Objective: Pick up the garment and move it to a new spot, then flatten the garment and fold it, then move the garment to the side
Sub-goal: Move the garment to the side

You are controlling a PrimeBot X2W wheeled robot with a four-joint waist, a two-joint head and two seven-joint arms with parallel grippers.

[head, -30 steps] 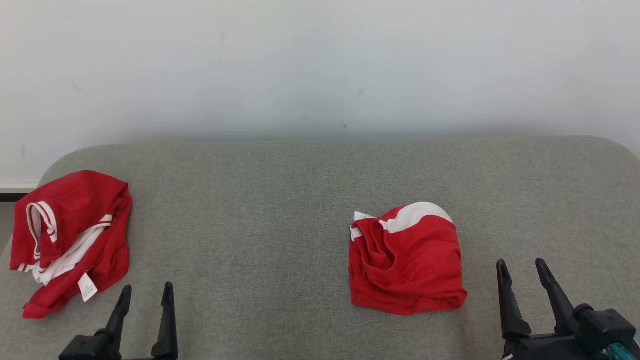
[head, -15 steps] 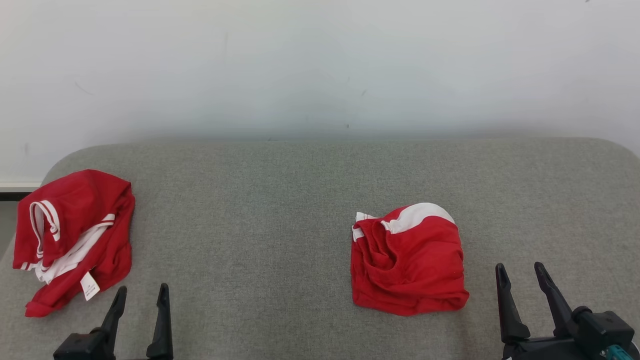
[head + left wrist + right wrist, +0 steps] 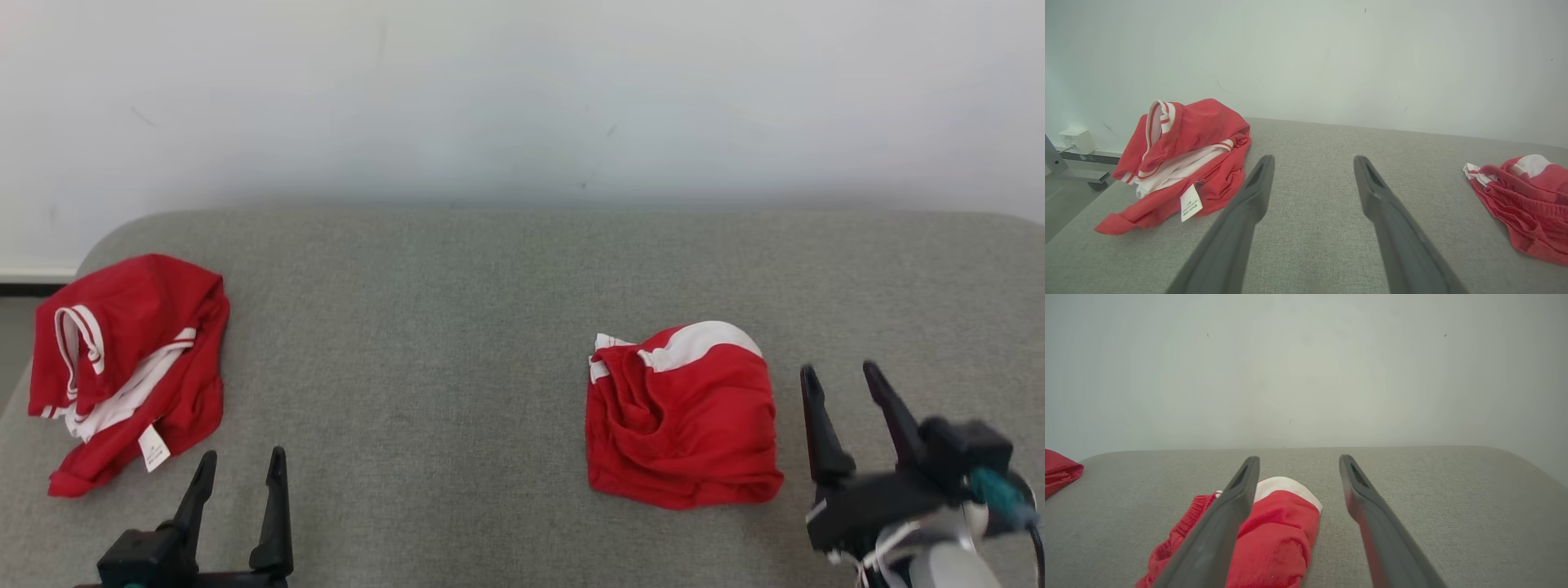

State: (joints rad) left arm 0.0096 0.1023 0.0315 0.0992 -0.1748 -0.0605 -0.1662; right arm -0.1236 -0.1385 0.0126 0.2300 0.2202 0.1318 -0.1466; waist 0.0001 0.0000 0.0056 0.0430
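A bunched red garment (image 3: pixel 682 416) with a white panel lies right of centre on the grey fabric surface (image 3: pixel 457 327). My right gripper (image 3: pixel 839 370) hovers just to its right, open and empty, blurred with motion. In the right wrist view the garment (image 3: pixel 1278 535) lies low and left, partly behind the left finger of the right gripper (image 3: pixel 1299 458). A second crumpled red and white garment (image 3: pixel 131 359) with a white label lies at the far left. My left gripper (image 3: pixel 243 454) stands open and empty near the front edge, to the right of it. The left wrist view has both garments (image 3: pixel 1184 163) (image 3: pixel 1527 200) on either side of the left gripper (image 3: pixel 1313 159).
A pale wall (image 3: pixel 522 98) rises right behind the surface. The surface's rounded left corner drops to the floor, where a white box (image 3: pixel 1077 141) and a metal frame (image 3: pixel 1073 173) stand. Bare grey fabric lies between the two garments.
My right gripper has moved up the head view, alongside the right garment. The head camera has shifted a little. The garments lie as before and the left gripper has barely moved.
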